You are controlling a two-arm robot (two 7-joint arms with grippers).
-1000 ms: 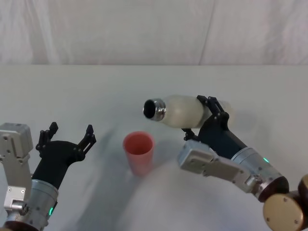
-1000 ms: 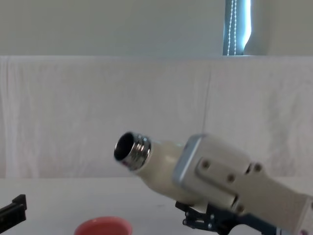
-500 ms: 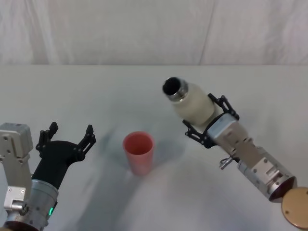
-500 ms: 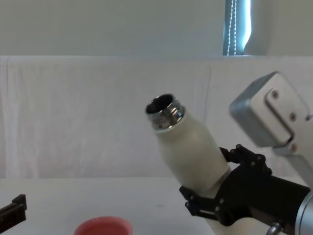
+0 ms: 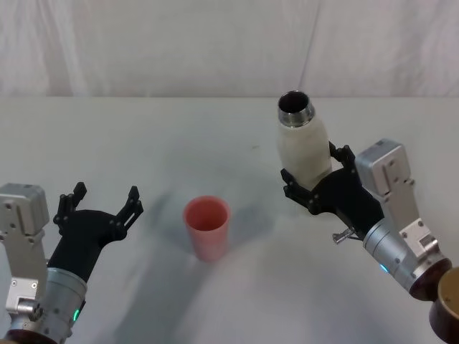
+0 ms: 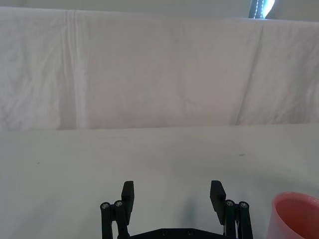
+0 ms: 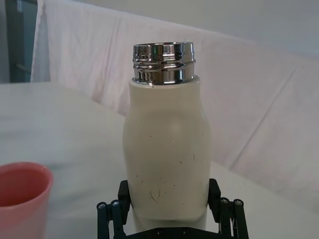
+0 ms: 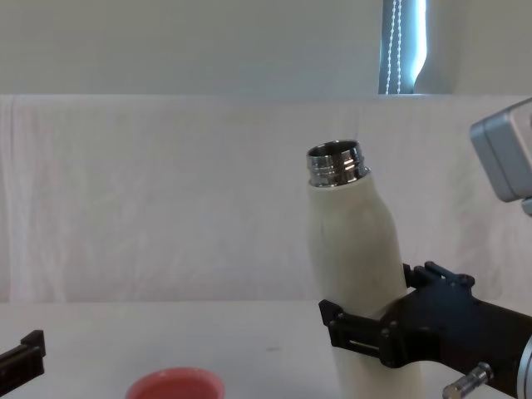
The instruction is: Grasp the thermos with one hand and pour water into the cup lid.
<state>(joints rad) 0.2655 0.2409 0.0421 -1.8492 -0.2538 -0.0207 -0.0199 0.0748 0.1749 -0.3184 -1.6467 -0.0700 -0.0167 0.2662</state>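
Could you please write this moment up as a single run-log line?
right tool: shut on thermos, near upright, right of cup lid | left tool: open, idle, left of cup lid | cup lid: upright on table

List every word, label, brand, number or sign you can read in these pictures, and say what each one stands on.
None: no readable text in any view.
The thermos, held in the right hand, carries only faint scratches, no label or brand.
The cup lid is plain salmon, unmarked.
The open left hand and both arms bear only small green lights, no lettering.
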